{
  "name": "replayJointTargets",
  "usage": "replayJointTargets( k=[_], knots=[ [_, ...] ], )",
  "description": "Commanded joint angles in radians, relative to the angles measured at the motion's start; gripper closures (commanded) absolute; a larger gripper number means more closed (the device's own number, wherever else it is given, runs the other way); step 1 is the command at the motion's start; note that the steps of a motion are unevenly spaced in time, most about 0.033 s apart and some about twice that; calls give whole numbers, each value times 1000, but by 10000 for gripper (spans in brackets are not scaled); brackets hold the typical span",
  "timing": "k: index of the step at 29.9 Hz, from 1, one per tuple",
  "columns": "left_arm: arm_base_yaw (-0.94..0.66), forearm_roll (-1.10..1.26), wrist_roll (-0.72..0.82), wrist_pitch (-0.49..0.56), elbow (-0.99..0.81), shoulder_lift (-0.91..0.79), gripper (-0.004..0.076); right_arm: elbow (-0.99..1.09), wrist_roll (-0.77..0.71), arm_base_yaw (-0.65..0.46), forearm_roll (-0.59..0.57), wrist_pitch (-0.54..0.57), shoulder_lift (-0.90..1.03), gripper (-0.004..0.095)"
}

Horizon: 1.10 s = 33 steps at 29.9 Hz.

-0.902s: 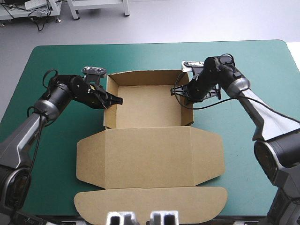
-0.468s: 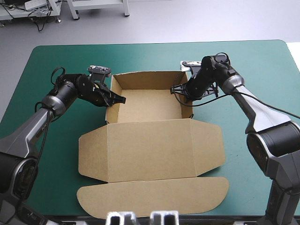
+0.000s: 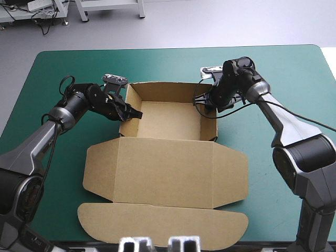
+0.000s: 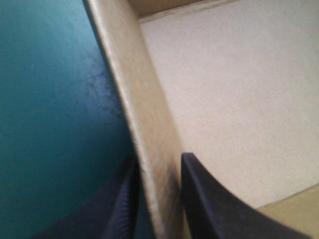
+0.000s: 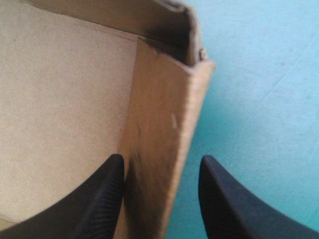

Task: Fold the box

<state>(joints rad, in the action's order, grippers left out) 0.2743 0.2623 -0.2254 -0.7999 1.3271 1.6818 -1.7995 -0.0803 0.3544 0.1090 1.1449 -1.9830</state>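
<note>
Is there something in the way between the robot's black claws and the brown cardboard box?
No, nothing visible is in the way. The left gripper is shut on the left side wall of the brown cardboard box, and the right gripper has a finger on either side of the right side wall.

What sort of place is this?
Probably a robot test bench: a table with a teal-green cover, and the left gripper and right gripper each astride a side wall of a brown box.

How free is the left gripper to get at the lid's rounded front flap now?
Probably not yet: the left gripper is shut on the box's left wall; the flap itself lies bare.
</note>
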Motion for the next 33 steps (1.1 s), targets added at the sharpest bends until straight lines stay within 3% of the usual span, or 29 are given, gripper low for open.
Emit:
replayJointTargets(
  k=[1,5,11,18,20,23,28,31,33],
  knots=[
    [8,19,-4,22,21,-36,369,-69,2,-1,-41,30,56,452],
    [8,19,-4,30,21,-36,242,-92,2,-1,-46,45,56,452],
    [8,5,-4,40,57,-40,239,-145,2,-1,-47,65,56,453],
    [8,-148,8,-78,249,-88,251,-242,2,-1,-44,103,82,453],
    [8,-164,10,-112,308,-117,279,-255,4,-1,-48,103,100,455],
    [8,-133,12,-183,401,-179,386,-265,9,-1,-68,103,137,455],
    [8,-123,10,-364,486,-291,704,-265,-25,-3,-64,103,193,455],
    [8,-123,0,-459,487,-369,734,-249,-44,-3,-39,105,212,455],
    [8,-123,0,-467,481,-431,734,-222,-44,-3,-22,105,224,461]
  ],
)
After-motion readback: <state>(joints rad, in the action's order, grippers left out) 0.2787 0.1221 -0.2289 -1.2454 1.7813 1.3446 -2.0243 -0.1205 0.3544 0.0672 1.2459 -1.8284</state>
